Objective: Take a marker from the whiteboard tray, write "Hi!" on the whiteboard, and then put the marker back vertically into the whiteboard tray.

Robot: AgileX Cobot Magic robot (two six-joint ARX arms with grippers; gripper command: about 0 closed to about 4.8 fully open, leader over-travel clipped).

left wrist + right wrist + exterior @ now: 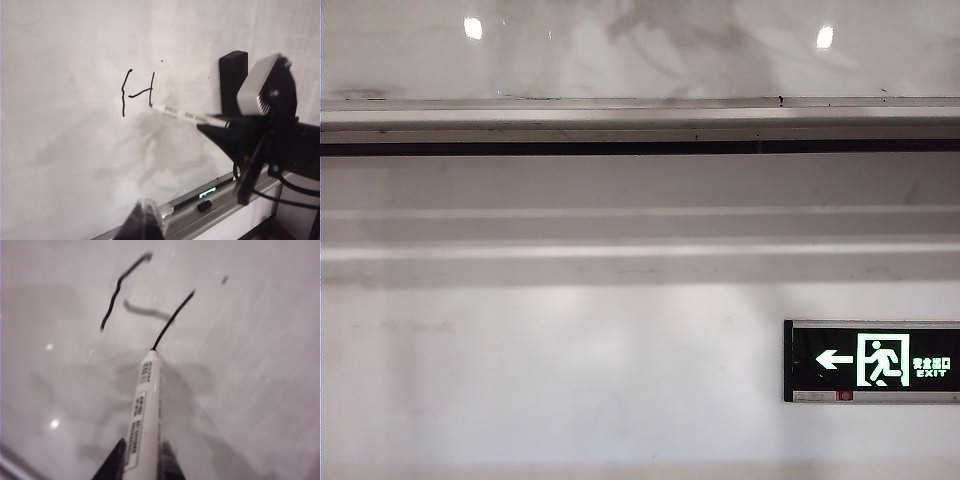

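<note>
The right gripper pinches the marker by its white barrel, a dark finger pressed to each side, seen at about 6 o'clock in the right wrist view. The marker's tip touches the whiteboard at the foot of the second stroke of a black letter H.

In the left wrist view, the left gripper shows only as a blurred dark tip near 6 o'clock; whether it is spread or pressed together cannot be told. Beyond it runs the whiteboard tray, with a small dark object lying on it.

Farthest off, the exterior view shows the tray at about 12 o'clock, the glossy board above it, and a green exit sign at about 4 o'clock.
</note>
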